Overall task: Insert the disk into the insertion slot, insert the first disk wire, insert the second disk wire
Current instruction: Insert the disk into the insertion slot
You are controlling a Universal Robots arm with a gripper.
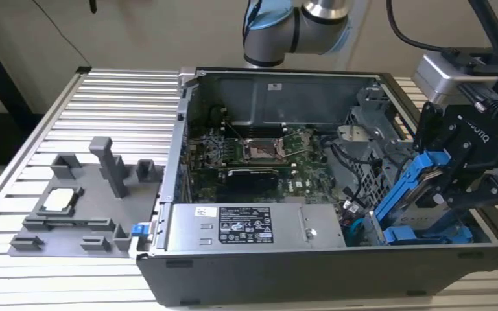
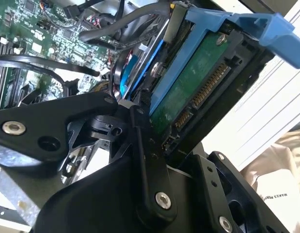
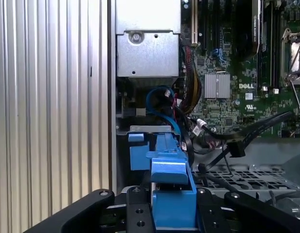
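Note:
My gripper [image 1: 456, 175] is shut on the disk [image 1: 412, 183], a drive in a bright blue carrier frame. I hold it tilted above the case's corner at the exterior view's right. In the second wrist view the disk [image 2: 198, 82] shows its green board and connector between the black fingers [image 2: 140, 141]. In the first wrist view the blue carrier [image 3: 171, 194] sits in my gripper [image 3: 174, 216], over the insertion slot [image 3: 146, 129] of the grey drive cage [image 1: 368, 223]. A second blue carrier end [image 1: 415, 234] sits in the cage beside the slot. Loose black wires [image 3: 259, 127] lie close by.
The open computer case [image 1: 318, 269] holds a green motherboard [image 1: 258, 152] and a silver labelled power-supply box [image 1: 244, 227]. A blue cable [image 3: 162, 104] loops near the cage. A grey fixture tray [image 1: 76, 201] stands on the ribbed table at the exterior view's left.

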